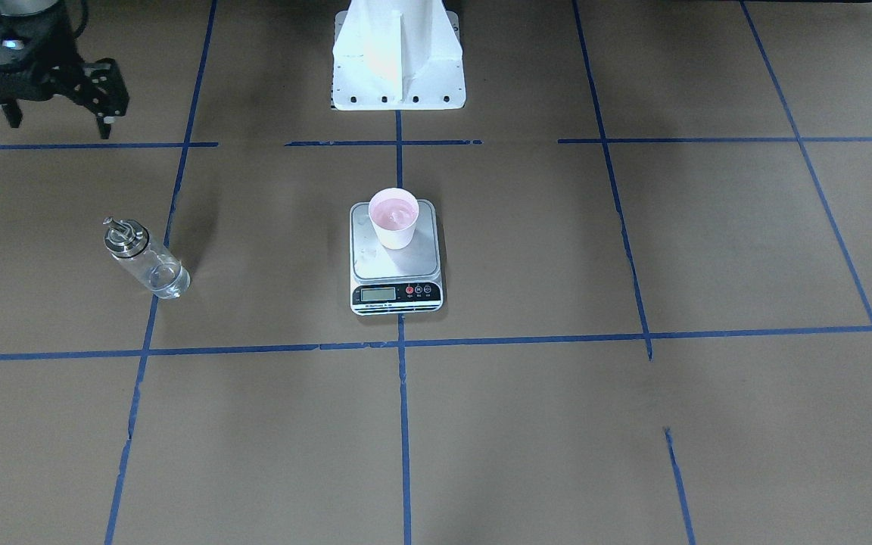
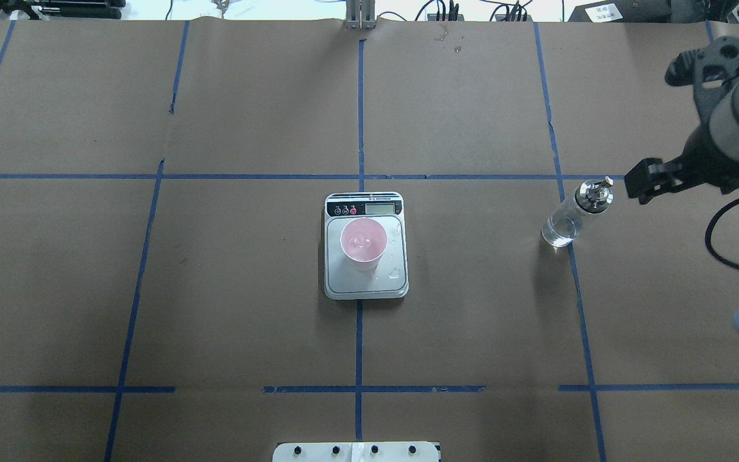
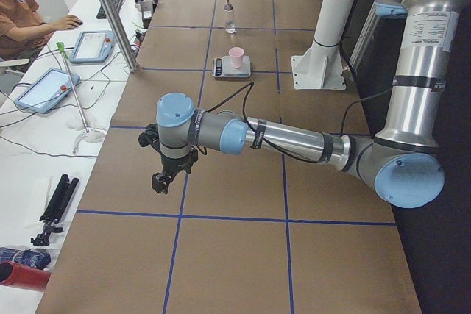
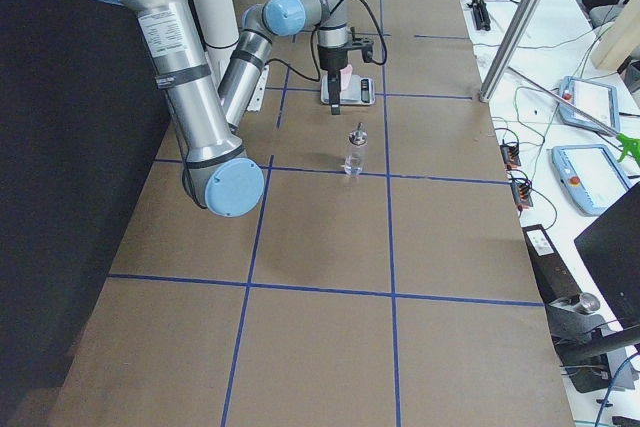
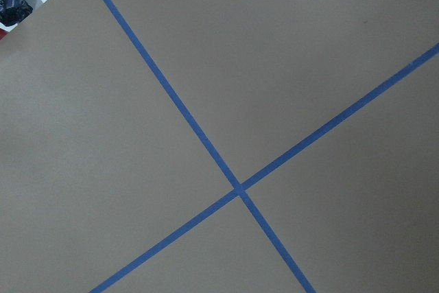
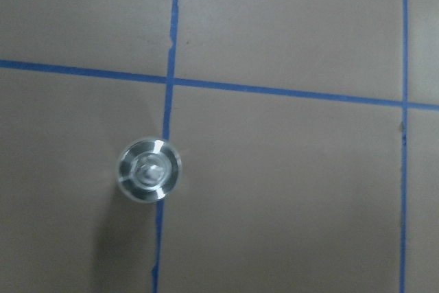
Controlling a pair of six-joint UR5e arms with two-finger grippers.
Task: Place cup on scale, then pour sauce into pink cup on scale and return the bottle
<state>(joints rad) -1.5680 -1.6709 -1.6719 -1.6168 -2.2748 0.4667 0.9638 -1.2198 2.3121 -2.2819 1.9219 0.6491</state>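
The pale pink cup [image 1: 393, 218] stands upright on the silver platform of the scale [image 1: 396, 265], mid-table; both also show in the overhead view, cup [image 2: 363, 242] and scale [image 2: 365, 285]. The clear glass bottle [image 1: 144, 257] with its silver spout cap stands upright on a blue tape line [image 2: 575, 215], with clear sauce in its lower part. My right gripper [image 1: 57, 113] is open and empty, raised above and beside the bottle [image 2: 661, 125]. Its wrist view looks straight down on the cap [image 6: 149, 169]. My left gripper [image 3: 168, 180] hangs far from the scale; it is open and empty.
A few clear drops lie on the scale platform [image 2: 395, 273]. The white robot base [image 1: 398, 57] stands behind the scale. A seated operator [image 3: 22, 12], tablets and a metal post [image 3: 110, 12] are along the table's far side.
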